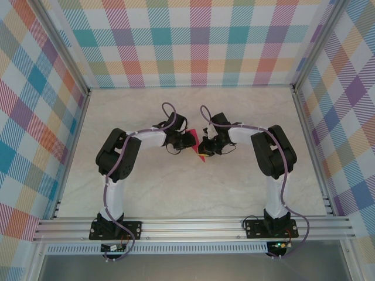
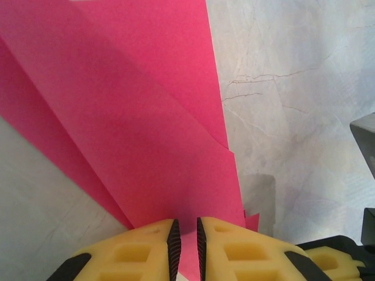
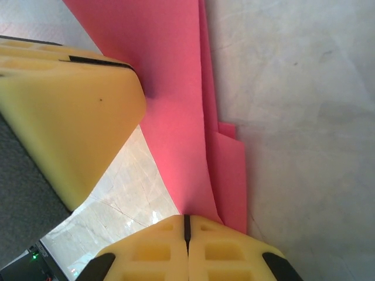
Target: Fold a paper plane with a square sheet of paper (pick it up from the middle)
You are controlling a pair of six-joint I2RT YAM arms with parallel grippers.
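folded paper (image 3: 176,88), apparently pinched in right gripper (image 3: 187,219)

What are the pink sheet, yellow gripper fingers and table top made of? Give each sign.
Pink sheet: thin matte paper, going by its sharp creases and layered edges.
Yellow fingers: probably moulded or printed plastic, dull, with recessed pockets.
Table top: pale with grey veins, marble-look; stone or printed laminate, cannot tell.

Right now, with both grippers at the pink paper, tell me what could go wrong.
1. The left gripper has its jaws slightly apart around the folded pink paper; the paper may slip and the folds spring open.
2. The right gripper is shut on its edge; pulling could tear it or skew the uneven layers.
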